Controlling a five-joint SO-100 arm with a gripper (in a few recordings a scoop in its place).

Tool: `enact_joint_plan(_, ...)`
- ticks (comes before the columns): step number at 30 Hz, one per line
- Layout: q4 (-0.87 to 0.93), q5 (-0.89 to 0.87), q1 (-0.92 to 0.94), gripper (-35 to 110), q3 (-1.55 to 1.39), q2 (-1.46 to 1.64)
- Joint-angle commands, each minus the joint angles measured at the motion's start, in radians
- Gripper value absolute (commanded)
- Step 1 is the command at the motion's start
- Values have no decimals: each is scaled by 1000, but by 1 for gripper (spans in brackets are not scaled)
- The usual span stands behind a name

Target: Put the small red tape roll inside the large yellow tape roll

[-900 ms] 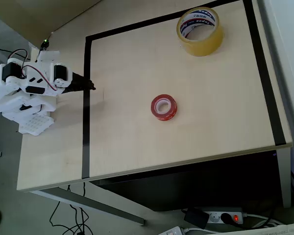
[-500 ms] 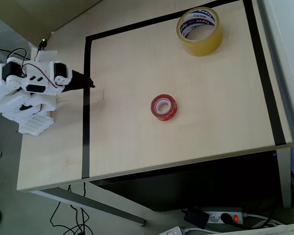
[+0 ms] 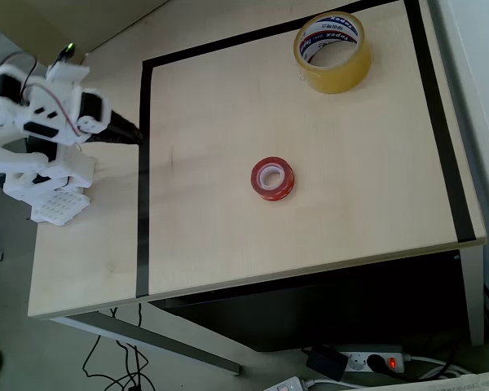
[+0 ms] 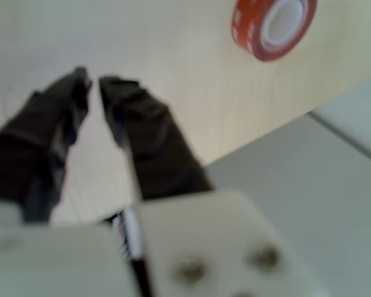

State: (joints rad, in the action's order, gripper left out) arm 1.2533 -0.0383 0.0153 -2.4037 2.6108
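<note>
The small red tape roll [image 3: 274, 179] lies flat near the middle of the light wooden table; in the wrist view it [image 4: 273, 25] sits at the top right, well ahead of the fingers. Flat at the table's far right corner is the large yellow tape roll [image 3: 332, 50], its white core printed with lettering. My white arm stands at the left edge. Its black gripper [image 3: 137, 136] points right, over the black tape line, far left of both rolls. In the wrist view the gripper [image 4: 94, 83] has its tips almost together, holding nothing.
A black tape border [image 3: 143, 187] frames the work area on the table. The arm's white base [image 3: 53, 199] sits at the left edge. The table's front edge [image 3: 253, 281] drops to the floor, where cables and a power strip [image 3: 371, 360] lie.
The arm has drawn back to the left and slightly toward the picture's top, so the gripper tip now sits on the black line. Both rolls are where they were.
</note>
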Motion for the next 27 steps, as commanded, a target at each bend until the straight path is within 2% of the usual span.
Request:
enact_joint_plan(1, 67, 54, 169, 0, 482, -407)
enact_joint_plan(4, 152, 91, 252, 0, 724, -655)
enact_joint_plan(8, 212, 186, 268, 0, 950, -865)
enact_joint_plan(13, 279, 235, 239, 15, 1160, -1037)
enact_joint_plan(27, 255, 296, 181, 28, 1310, -1275)
